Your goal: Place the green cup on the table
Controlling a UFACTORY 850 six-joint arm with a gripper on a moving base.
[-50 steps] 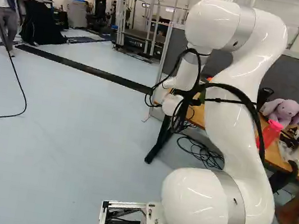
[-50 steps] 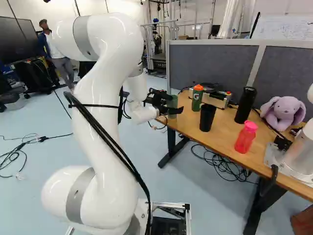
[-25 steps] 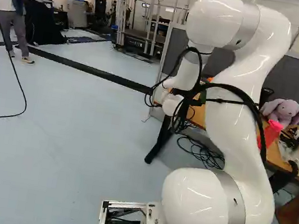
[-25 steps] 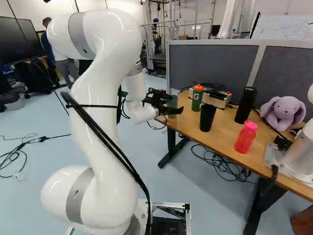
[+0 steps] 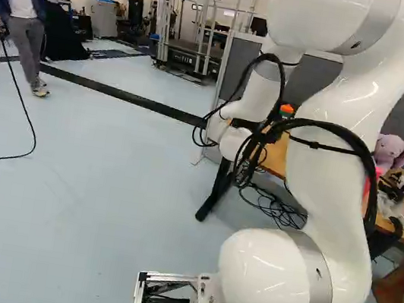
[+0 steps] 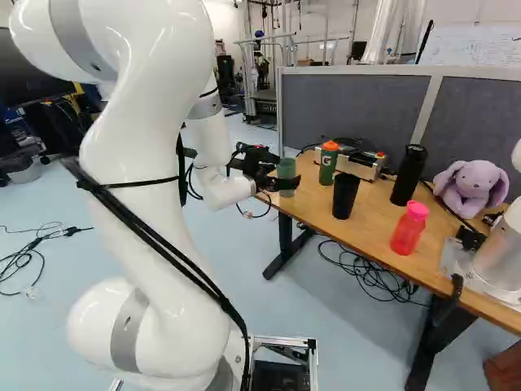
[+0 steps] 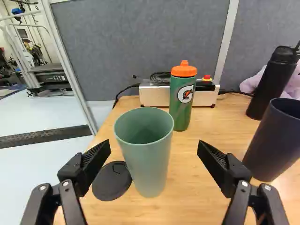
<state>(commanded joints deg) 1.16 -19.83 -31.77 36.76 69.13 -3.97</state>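
Black gripper [image 7: 153, 147] has its fingers spread wide, gripping nothing, and going left to right there's a lid [image 7: 107, 188] lying flat by one finger, then the green cup [image 7: 149, 164] upright on the worktop [image 7: 201, 199] between the fingers, looks placed to me. I'd back straight out along the fingers, nice and slow, no closing and no twist, since the cup sits nearer the lid-side finger and a small sideways drift could tip it. Only swing once well clear, minding the bottle [image 7: 180, 110] behind it and the black cup [image 7: 272, 145] beyond the other finger.
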